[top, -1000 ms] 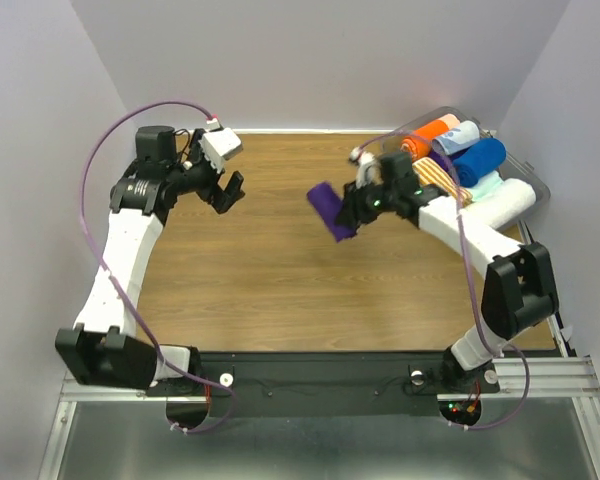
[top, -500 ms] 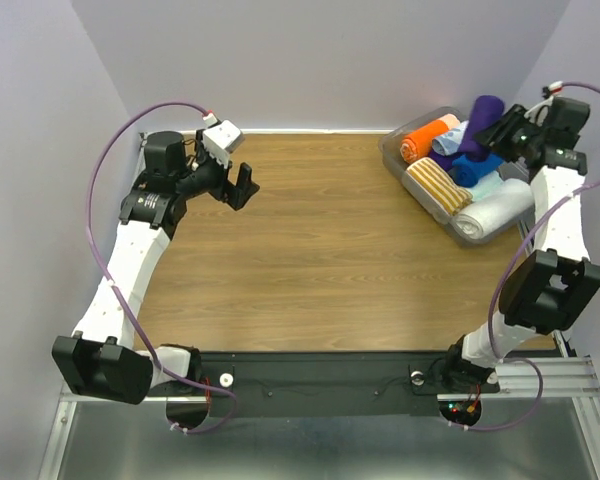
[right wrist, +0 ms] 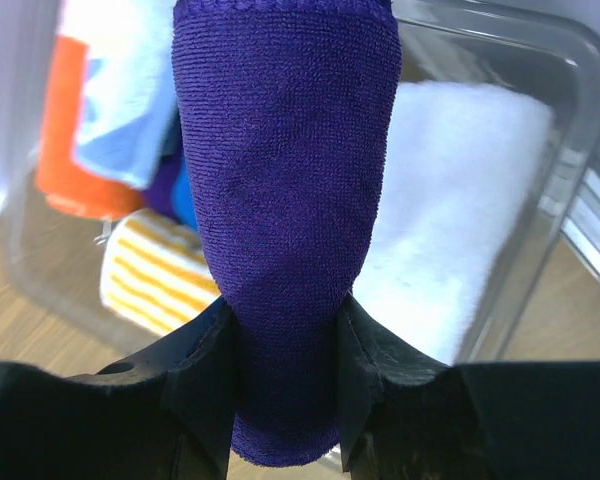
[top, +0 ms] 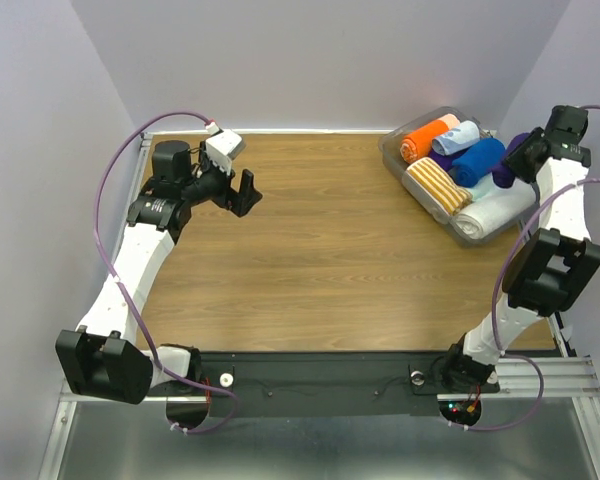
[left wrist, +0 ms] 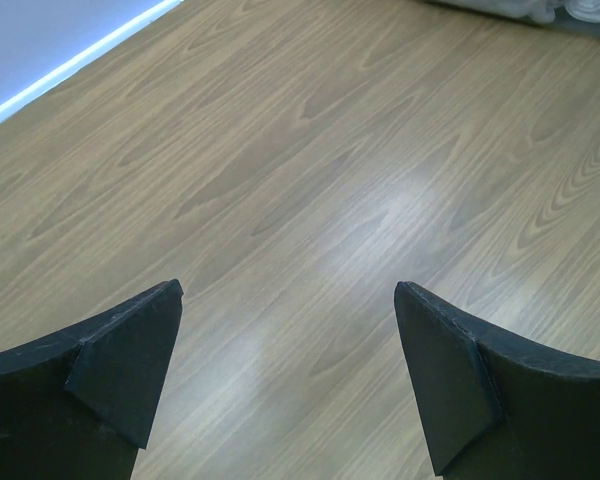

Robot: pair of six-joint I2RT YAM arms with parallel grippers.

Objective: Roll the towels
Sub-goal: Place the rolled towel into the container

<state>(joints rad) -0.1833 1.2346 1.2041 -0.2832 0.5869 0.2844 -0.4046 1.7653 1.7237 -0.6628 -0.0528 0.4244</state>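
Two right fingers (right wrist: 195, 385) clamp the purple towel (right wrist: 285, 200) between them, while left fingers (left wrist: 110, 370) stand apart.

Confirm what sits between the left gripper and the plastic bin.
Nothing. In the top view, only bare wooden table lies between the left gripper and the bin.

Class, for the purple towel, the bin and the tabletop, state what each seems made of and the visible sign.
Purple towel: soft cloth, likely terry or microfibre; matte, fuzzy nap. Bin: probably clear plastic; glossy, see-through walls. Tabletop: wood or wood-look laminate; grain lines, soft sheen.
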